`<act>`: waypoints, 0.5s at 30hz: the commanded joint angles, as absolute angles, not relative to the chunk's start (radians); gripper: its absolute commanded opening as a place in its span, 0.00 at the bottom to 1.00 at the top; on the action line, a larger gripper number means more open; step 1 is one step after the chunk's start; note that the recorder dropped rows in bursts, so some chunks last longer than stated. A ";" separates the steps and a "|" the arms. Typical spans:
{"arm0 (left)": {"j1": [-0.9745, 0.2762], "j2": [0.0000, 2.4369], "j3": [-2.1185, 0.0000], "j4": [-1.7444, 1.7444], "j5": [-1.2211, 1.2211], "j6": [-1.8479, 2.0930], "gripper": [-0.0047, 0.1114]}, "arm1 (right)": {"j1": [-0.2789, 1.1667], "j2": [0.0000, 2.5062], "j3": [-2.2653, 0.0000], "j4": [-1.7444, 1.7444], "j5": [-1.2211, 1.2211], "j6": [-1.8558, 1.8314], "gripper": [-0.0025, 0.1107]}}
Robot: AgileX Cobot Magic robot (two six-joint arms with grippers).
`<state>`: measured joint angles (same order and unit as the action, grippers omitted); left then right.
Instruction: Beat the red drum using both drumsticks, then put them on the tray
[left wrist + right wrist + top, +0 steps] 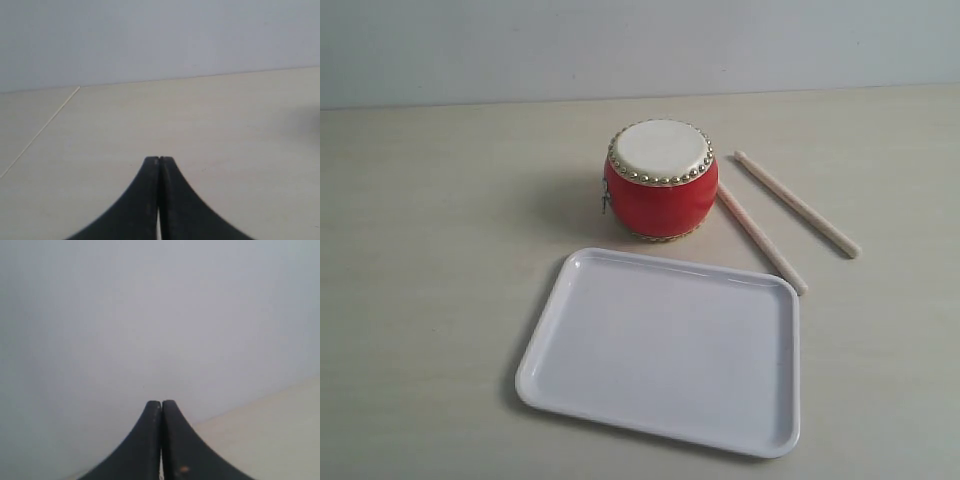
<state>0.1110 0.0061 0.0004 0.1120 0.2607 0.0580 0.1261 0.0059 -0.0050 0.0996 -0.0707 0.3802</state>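
The red drum [661, 190] is set upright on the counter [440, 250] beyond the tray [660, 350]; the drumsticks [761, 239] are laid ready beside it, ungrasped, with jaws pressed together, empty, on left gripper [159, 160] and right gripper [161, 402].

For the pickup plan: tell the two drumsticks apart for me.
The inner drumstick runs right up to the red drum, its far end at the drum's side; the outer drumstick lies clear of it, farther right. The inner one ends closer to the tray. Both are pale, thin and roughly parallel.
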 commanded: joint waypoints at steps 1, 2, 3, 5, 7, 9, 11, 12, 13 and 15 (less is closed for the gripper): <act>0.104 0.000 0.000 0.225 0.260 0.152 0.04 | 0.129 0.000 0.000 0.119 -0.168 0.418 0.02; 0.104 0.000 0.000 0.203 0.209 0.124 0.04 | 0.129 0.000 0.000 0.124 -0.191 0.435 0.02; 0.104 0.000 0.000 0.108 0.099 0.014 0.04 | 0.129 0.000 0.000 0.124 -0.256 0.440 0.02; 0.104 0.000 0.000 0.043 0.023 -0.159 0.04 | 0.129 0.010 -0.021 0.118 -0.291 0.475 0.02; 0.104 0.000 0.000 0.043 0.008 -0.180 0.04 | 0.129 0.150 -0.164 0.072 -0.230 0.468 0.02; 0.104 0.000 0.000 0.043 -0.056 -0.180 0.04 | 0.129 0.366 -0.331 -0.021 -0.173 0.465 0.02; 0.104 0.000 0.000 0.043 -0.078 -0.202 0.04 | 0.129 0.500 -0.452 -0.085 -0.088 0.465 0.02; 0.104 0.000 0.000 0.043 -0.080 -0.221 0.04 | 0.129 0.569 -0.518 -0.111 -0.026 0.465 0.02; 0.104 0.000 0.000 0.043 -0.082 -0.236 0.04 | 0.129 0.621 -0.583 -0.132 0.038 0.462 0.02; 0.104 0.000 0.000 0.043 -0.082 -0.250 0.04 | 0.129 0.742 -0.703 -0.168 0.161 0.393 0.02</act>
<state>0.1110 0.0061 0.0024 0.0518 -0.0610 -0.2178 0.1261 0.6062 -0.5759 -0.1044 0.0000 0.4536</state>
